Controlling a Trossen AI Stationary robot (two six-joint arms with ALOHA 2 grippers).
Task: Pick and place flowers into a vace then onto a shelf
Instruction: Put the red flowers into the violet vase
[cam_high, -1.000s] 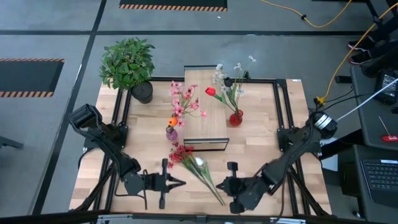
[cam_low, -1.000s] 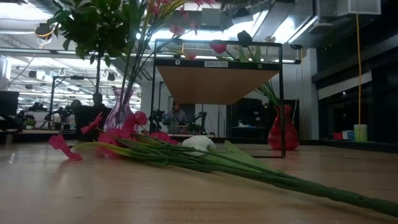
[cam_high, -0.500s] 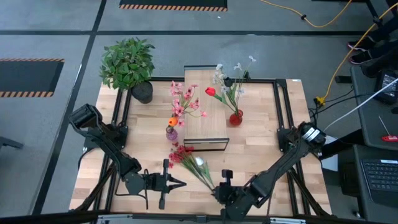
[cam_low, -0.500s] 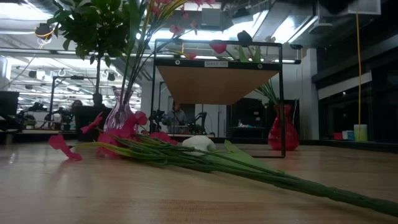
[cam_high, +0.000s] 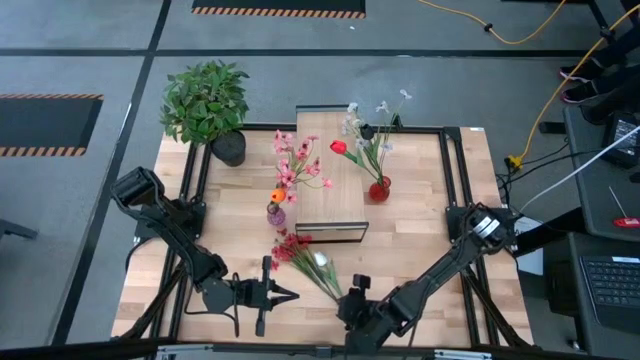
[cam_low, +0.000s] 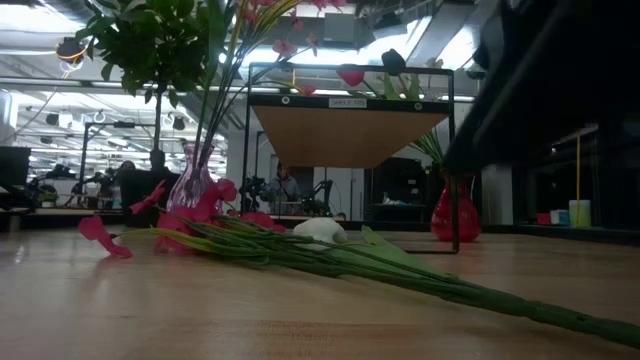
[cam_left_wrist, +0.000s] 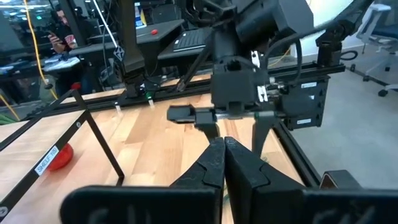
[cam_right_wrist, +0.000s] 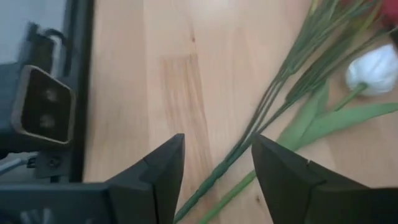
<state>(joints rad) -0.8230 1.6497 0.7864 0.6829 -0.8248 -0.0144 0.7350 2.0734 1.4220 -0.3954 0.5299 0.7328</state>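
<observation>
The shelf (cam_high: 331, 190) stands at the table's (cam_high: 420, 245) middle toward twelve o'clock, with a purple vase (cam_high: 276, 213) at its nine o'clock side and a red vase (cam_high: 379, 190) at its three o'clock side; a potted plant (cam_high: 207, 103) fills the ten o'clock corner. Bare wood lies open at three and nine o'clock of the shelf.

The loose flowers (cam_high: 312, 265) lie flat on the table at six o'clock of the shelf, their long axis running from the red blossoms at eleven o'clock to the stalk ends at five o'clock; a white bloom (cam_right_wrist: 372, 70) sits partway along.

The right gripper (cam_high: 352, 300) reaches low from the four o'clock corner toward nine, at the stalk ends; its fingers (cam_right_wrist: 163, 171) stand apart with the green stalks between them, probably not yet touching.

The left gripper (cam_high: 283, 293) waits near seven o'clock, pointing toward three, fingers pressed together and empty.
</observation>
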